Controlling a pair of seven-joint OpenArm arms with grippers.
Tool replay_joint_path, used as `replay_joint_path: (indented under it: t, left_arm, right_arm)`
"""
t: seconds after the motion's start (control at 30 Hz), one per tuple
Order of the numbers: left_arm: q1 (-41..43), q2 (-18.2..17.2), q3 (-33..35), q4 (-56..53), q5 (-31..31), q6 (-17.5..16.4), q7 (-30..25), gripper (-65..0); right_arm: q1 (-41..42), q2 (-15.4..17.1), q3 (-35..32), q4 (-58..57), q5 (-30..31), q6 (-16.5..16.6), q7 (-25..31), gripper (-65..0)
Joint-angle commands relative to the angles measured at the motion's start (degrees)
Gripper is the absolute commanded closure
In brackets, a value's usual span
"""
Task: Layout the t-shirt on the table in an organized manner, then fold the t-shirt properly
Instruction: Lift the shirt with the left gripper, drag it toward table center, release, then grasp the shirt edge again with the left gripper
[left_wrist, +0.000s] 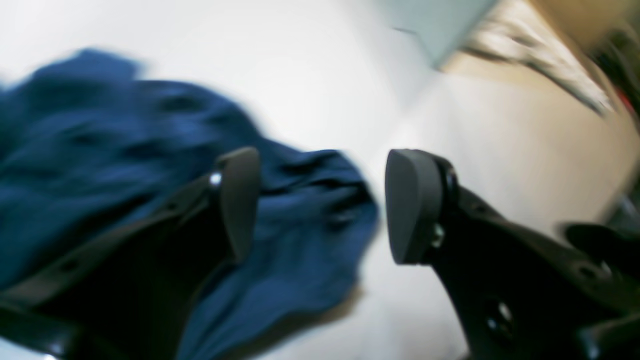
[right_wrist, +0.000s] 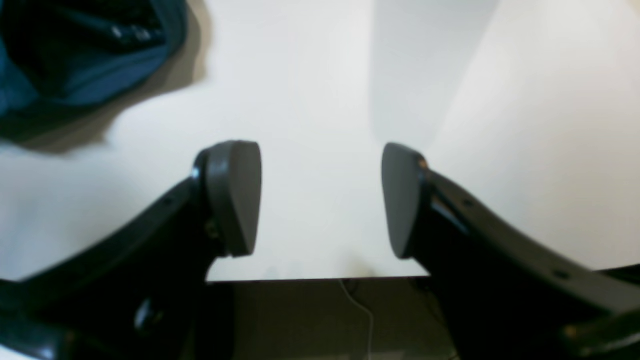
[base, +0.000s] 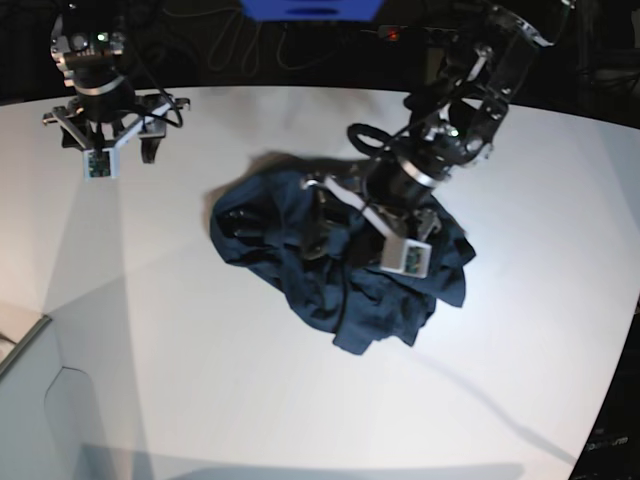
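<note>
The dark navy t-shirt (base: 340, 270) lies crumpled in a heap in the middle of the white table (base: 200, 380). My left gripper (base: 335, 215) moves high over the heap's upper part. In the blurred left wrist view it (left_wrist: 325, 205) is open, with the t-shirt (left_wrist: 100, 165) spread beneath and to the left, and nothing pinched between the pads. My right gripper (base: 108, 125) stands at the far left of the table, apart from the cloth. It (right_wrist: 320, 200) is open over bare table (right_wrist: 320, 100), with a corner of the t-shirt (right_wrist: 75, 55) at the upper left.
The table's edge (right_wrist: 320, 277) runs just below my right fingers, with dark floor and a thin cable beyond it. A grey box (base: 30, 400) sits at the lower left. A blue object (base: 310, 8) and cables lie behind the far edge.
</note>
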Motion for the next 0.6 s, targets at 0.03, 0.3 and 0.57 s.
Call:
replay_joint_path:
  t: [0.03, 0.3, 0.57]
  left_arm:
    - [3.5, -0.3, -4.2, 1.3, -0.1, -0.6, -0.8, -38.7]
    - [10.4, 1.5, -22.1, -5.6, -0.3, -0.7, -0.8, -38.8]
    - [5.4, 4.9, -27.6, -18.0, -0.2, -0.8, -0.8, -38.8]
  right_arm:
    - [-0.1, 0.3, 0.1, 1.1, -0.2, 0.0, 1.3, -38.1]
    - [0.0, 0.3, 0.0, 1.0, -0.1, 0.0, 1.3, -38.1]
    - [0.1, 0.3, 0.0, 1.0, -0.1, 0.0, 1.3, -38.1]
